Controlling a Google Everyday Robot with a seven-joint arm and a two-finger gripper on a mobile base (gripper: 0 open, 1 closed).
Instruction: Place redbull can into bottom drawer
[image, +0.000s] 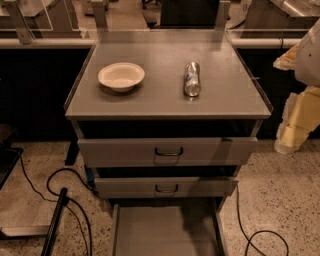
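Note:
The redbull can (192, 78) lies on its side on the grey cabinet top (165, 100), right of centre, with one round end facing me. The bottom drawer (167, 232) is pulled out at the foot of the cabinet and its flat floor is bare. My gripper (295, 125) hangs at the right edge of the view, beside the cabinet's right side and above the level of its top. It is well apart from the can and holds nothing that I can see.
A white bowl (121, 76) stands on the cabinet top, left of the can. The two upper drawers (167, 151) with dark handles are slightly out. Black cables (65, 192) run over the speckled floor on both sides. A rail and glass panels stand behind.

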